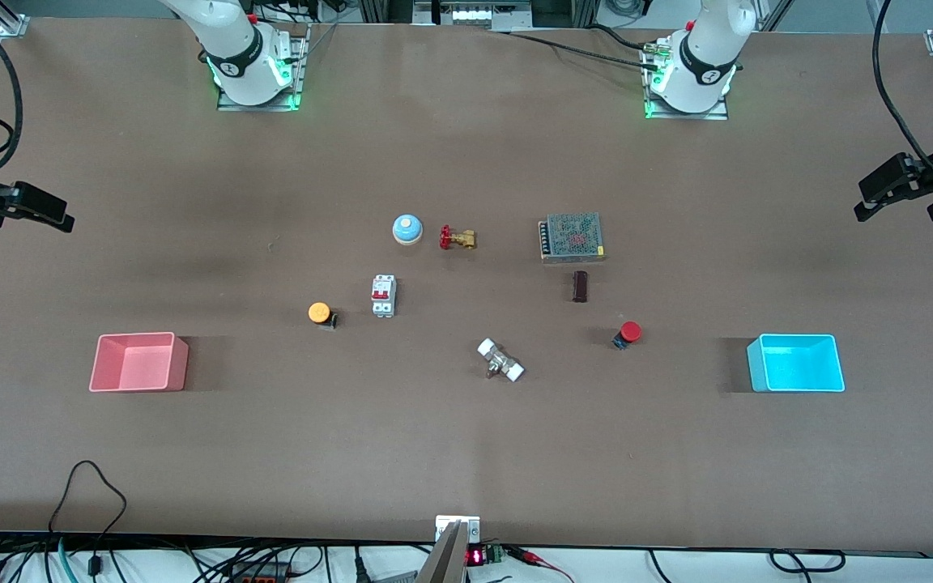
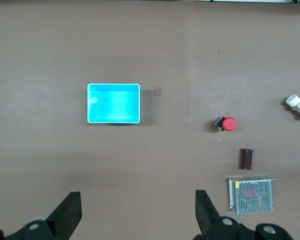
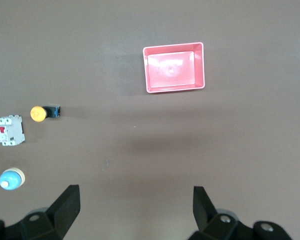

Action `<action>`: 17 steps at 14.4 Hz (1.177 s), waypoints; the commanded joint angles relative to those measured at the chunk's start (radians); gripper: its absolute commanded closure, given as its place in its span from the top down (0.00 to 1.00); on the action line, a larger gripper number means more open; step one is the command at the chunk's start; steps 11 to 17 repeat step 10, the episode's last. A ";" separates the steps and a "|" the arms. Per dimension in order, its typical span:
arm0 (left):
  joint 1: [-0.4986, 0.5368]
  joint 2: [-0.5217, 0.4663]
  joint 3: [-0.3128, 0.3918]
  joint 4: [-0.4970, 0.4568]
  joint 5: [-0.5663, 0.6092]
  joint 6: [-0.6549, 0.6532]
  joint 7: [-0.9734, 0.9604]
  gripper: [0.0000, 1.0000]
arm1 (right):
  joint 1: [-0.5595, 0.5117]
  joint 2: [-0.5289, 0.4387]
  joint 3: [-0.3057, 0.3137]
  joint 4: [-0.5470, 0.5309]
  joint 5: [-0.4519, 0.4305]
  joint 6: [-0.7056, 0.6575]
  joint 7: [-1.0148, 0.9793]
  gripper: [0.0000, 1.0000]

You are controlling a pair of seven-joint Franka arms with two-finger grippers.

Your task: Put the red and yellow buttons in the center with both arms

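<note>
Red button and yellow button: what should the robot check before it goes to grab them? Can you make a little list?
1. Left gripper open and holding nothing, up over the table's left-arm end: ok.
2. Right gripper open and holding nothing, up over the right-arm end: ok.
3. Round red-capped push button in sight, standing upright, nothing touching it: ok.
4. Round yellow-orange-capped push button in sight, apart from the white circuit breaker: ok.
5. Bare brown tabletop in the centre has room between the breaker and the white-ended pipe fitting: ok.
6. Buttons already in the centre: not ok.
</note>
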 commanded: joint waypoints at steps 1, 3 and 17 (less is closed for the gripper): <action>0.009 0.042 -0.008 0.059 0.013 -0.006 0.004 1.00 | 0.021 -0.054 -0.019 -0.064 -0.014 0.016 -0.037 1.00; 0.009 0.042 -0.012 0.055 0.013 -0.008 0.002 1.00 | 0.023 -0.091 -0.017 -0.113 -0.015 0.047 -0.028 1.00; 0.009 0.041 -0.015 0.053 0.013 -0.025 -0.001 1.00 | 0.022 -0.109 -0.019 -0.122 -0.015 0.021 -0.025 1.00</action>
